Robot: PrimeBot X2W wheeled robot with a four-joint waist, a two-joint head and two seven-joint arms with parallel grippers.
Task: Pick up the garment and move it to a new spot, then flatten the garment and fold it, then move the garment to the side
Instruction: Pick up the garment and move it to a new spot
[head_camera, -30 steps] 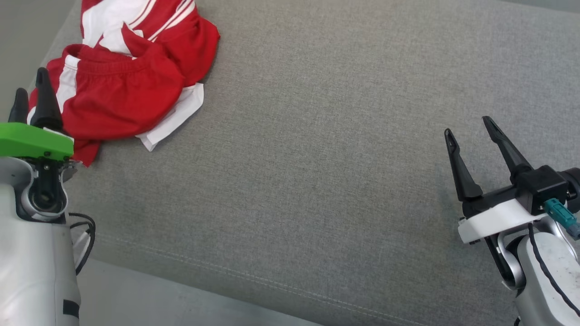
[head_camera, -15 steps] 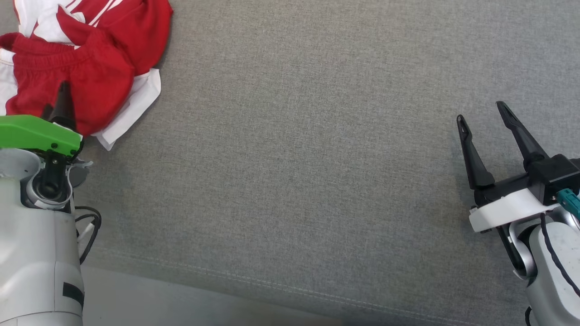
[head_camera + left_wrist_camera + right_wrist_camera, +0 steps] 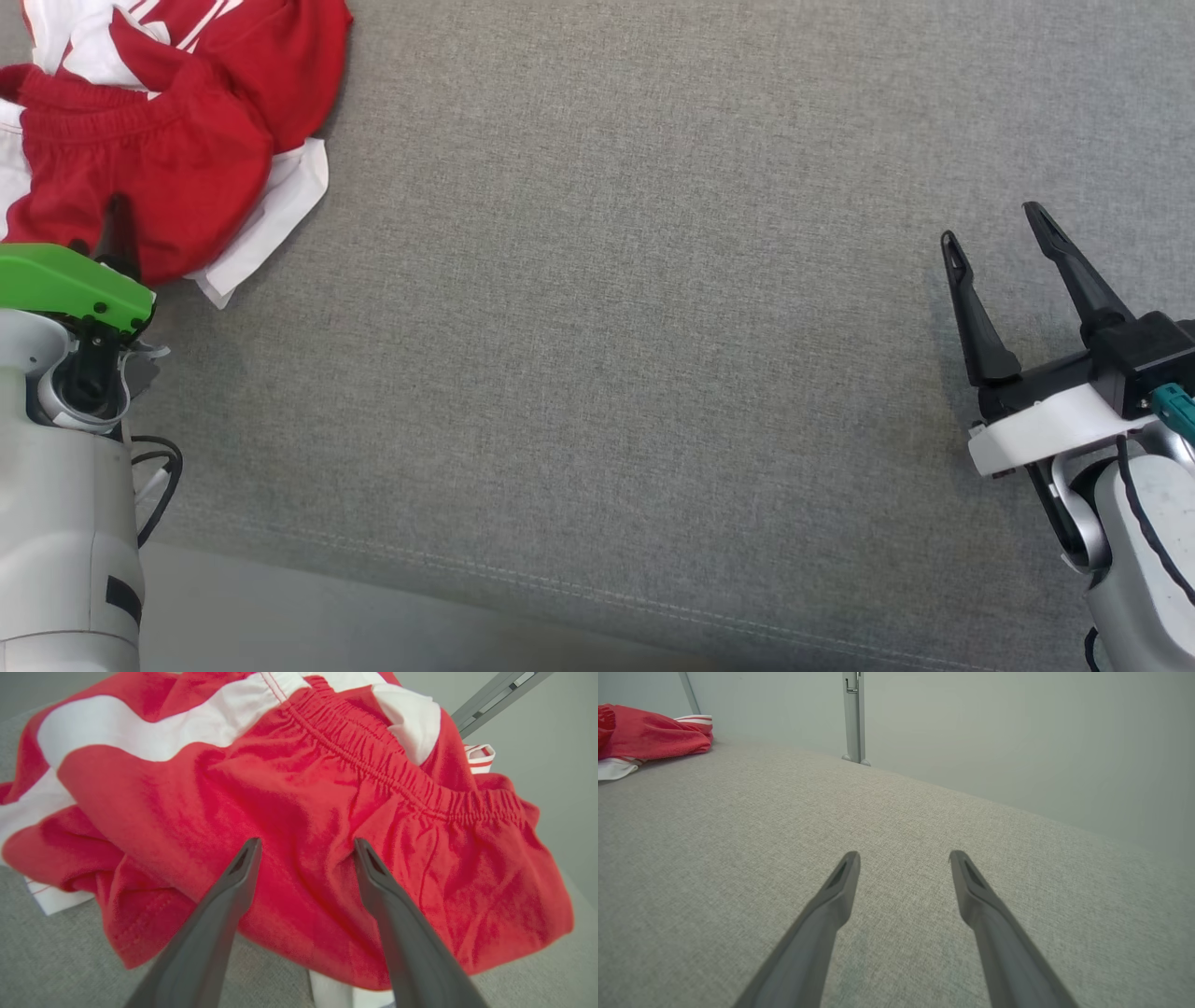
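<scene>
The garment (image 3: 177,140) is a crumpled heap of red fabric with white panels and stripes, at the far left of the grey cushion. My left gripper (image 3: 110,224), under its green mount, reaches over the garment's near edge. In the left wrist view its fingers (image 3: 243,877) are spread wide just above the red fabric (image 3: 303,788), below an elastic waistband (image 3: 397,784), gripping nothing. My right gripper (image 3: 992,226) hovers open over bare cushion at the right. The right wrist view has that gripper (image 3: 904,854) with nothing in it and the garment (image 3: 644,737) far off at the upper left.
The grey woven cushion (image 3: 607,327) has a stitched seam (image 3: 560,583) along its front edge, with pale floor below. A metal post (image 3: 853,718) stands against the pale wall behind the cushion's far edge.
The head camera has shifted, so the garment sits further left in the picture. My left gripper has come down lower over the garment's red fabric. Both grippers stay open.
</scene>
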